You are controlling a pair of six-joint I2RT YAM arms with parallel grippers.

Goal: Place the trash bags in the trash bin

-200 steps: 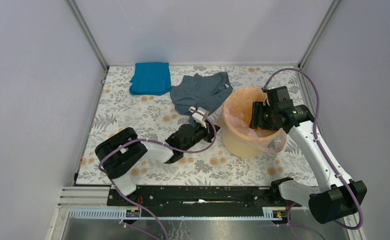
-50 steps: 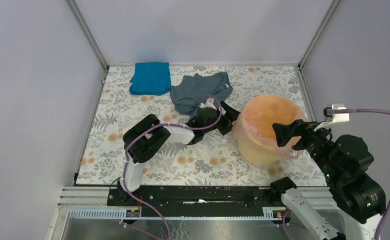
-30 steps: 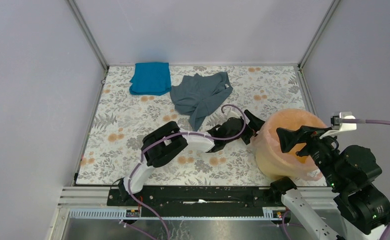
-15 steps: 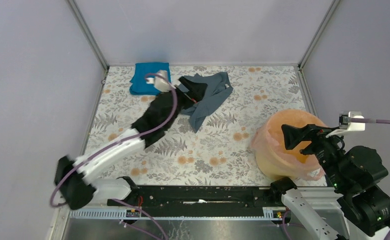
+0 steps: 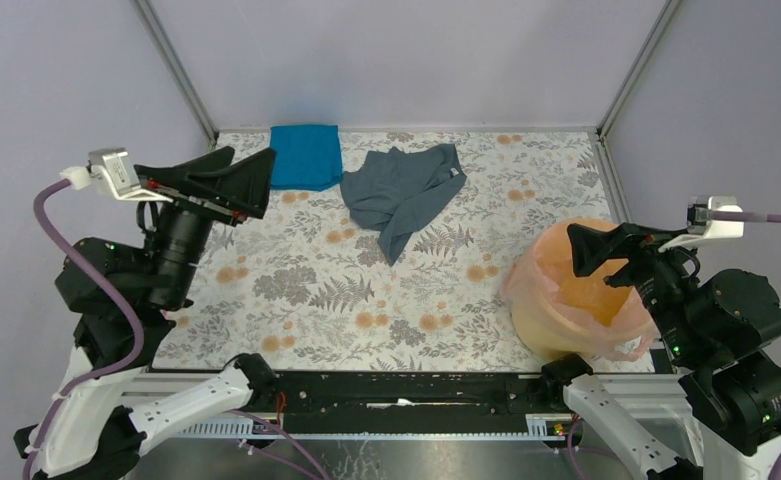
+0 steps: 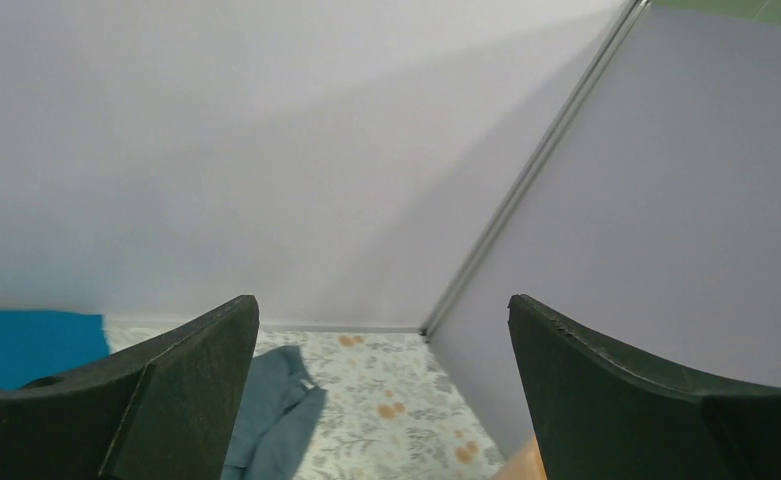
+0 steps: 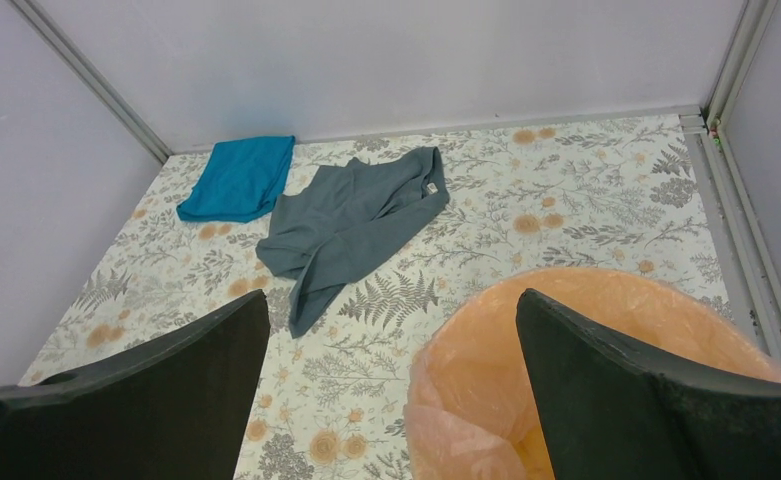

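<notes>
Black fingers of the left claw [image 5: 248, 168] were seen spread wide, and nothing was held between them. The left arm was held high above the left edge of the bench [image 5: 316, 290], its wrist turned level toward the far right corner. The right arm was held up in the same manner at the near right corner, and the right claw [image 5: 591, 258] was pointed to the left and far side, also spread wide and empty.

The trash bags [image 7: 446, 420] were found directly under the right claw and not touched by it; from the left claw they were well apart, across the whole bench. The pale-pink film was laid inside the trash bin [image 5: 556, 325] as a lining. Its mouth was folded over the rim, and some loose film was left hanging outside on the near right side. The bin was placed upright at the near right part of the bench.

A grey garment [image 5: 401, 195] and a blue folded cloth [image 5: 306, 155] were laid near the far edge.
</notes>
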